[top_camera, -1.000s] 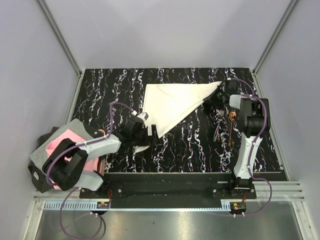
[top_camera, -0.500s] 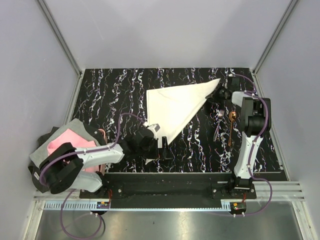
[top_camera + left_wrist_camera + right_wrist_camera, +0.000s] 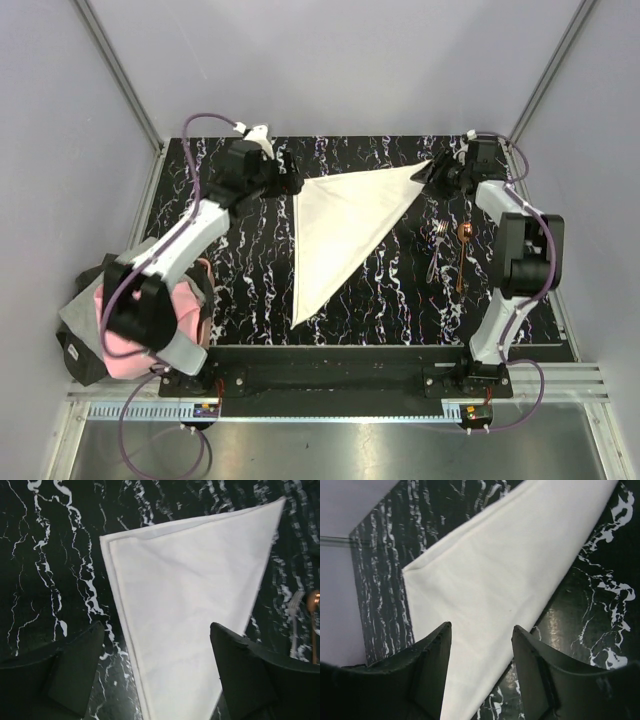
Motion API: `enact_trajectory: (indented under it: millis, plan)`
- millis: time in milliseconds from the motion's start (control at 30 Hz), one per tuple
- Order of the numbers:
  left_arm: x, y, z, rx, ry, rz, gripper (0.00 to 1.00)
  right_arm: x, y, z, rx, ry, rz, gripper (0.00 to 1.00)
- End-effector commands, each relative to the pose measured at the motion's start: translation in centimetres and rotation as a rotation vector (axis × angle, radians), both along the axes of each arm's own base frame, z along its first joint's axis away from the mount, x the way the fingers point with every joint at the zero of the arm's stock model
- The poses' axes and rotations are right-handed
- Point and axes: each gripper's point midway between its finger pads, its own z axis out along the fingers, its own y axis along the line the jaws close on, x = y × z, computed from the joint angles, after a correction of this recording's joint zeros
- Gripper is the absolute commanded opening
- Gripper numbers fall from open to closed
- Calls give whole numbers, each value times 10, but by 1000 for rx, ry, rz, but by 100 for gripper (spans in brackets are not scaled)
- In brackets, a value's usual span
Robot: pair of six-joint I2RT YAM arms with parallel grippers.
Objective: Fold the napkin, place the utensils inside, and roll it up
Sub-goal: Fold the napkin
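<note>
Black marble-veined table [image 3: 385, 295] between grey walls carries the napkin [image 3: 335, 215], folded flat into a triangle at centre-far. Its long edge runs from the far-right tip to the near tip. The left gripper [image 3: 287, 184] hovers open over its far-left corner, and the right gripper [image 3: 431, 172] is open at the far-right tip. The fork [image 3: 437, 243] and the copper utensil [image 3: 461, 262] lie right of the napkin, lengthwise near to far.

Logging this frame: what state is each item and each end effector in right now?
napkin: folded into a triangle, lying flat on the table.
fork: lying on the table, right of the napkin.
copper-brown utensil: lying beside the fork, untouched.
pink and grey cloth: bunched up by the left arm.
left end effector: open, at the napkin's far left corner, empty.
right end effector: open, at the napkin's far right corner, empty.
</note>
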Motion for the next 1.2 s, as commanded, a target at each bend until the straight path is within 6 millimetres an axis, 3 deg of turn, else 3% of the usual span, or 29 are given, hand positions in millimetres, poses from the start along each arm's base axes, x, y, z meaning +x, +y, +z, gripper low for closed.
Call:
enact_trajectory:
  millis: [0, 33, 67, 100, 133, 167, 233, 267, 333, 467, 567, 767, 1167]
  plan:
    - [37, 4, -74, 102, 172, -30, 81, -16, 16, 53, -14, -112, 33, 61]
    - [47, 0, -76, 92, 158, -40, 79, -20, 22, 55, -4, -111, 49, 61]
    - [55, -2, -92, 101, 179, -46, 76, -25, 27, 53, 0, -105, 62, 61]
    - [63, -4, -95, 104, 172, -51, 68, -28, 28, 55, 2, -108, 64, 61]
    - [78, -6, -87, 109, 128, -55, 65, -34, 47, 55, 7, -106, 103, 61]
    - [85, -7, -104, 122, 151, -58, 63, -40, 53, 50, 7, -93, 117, 61]
    - [103, -10, -99, 119, 128, -57, 53, -49, 71, 47, 10, -83, 155, 61]
    - [108, -7, -113, 121, 149, -51, 50, -55, 76, 43, 13, -70, 165, 61]
    - [121, -11, -112, 107, 123, -60, 47, -62, 87, 38, 11, -56, 185, 61]
    - [137, -16, -135, 115, 133, -72, 46, -81, 112, 18, 14, -2, 235, 61]
    - [147, -13, -146, 127, 141, -52, 45, -89, 119, 11, 27, 23, 246, 61]
    - [160, -15, -167, 132, 161, -57, 44, -98, 123, 22, 32, 4, 252, 61]
    - [168, -11, -179, 126, 228, -20, 39, -110, 121, 29, 40, -5, 246, 62]
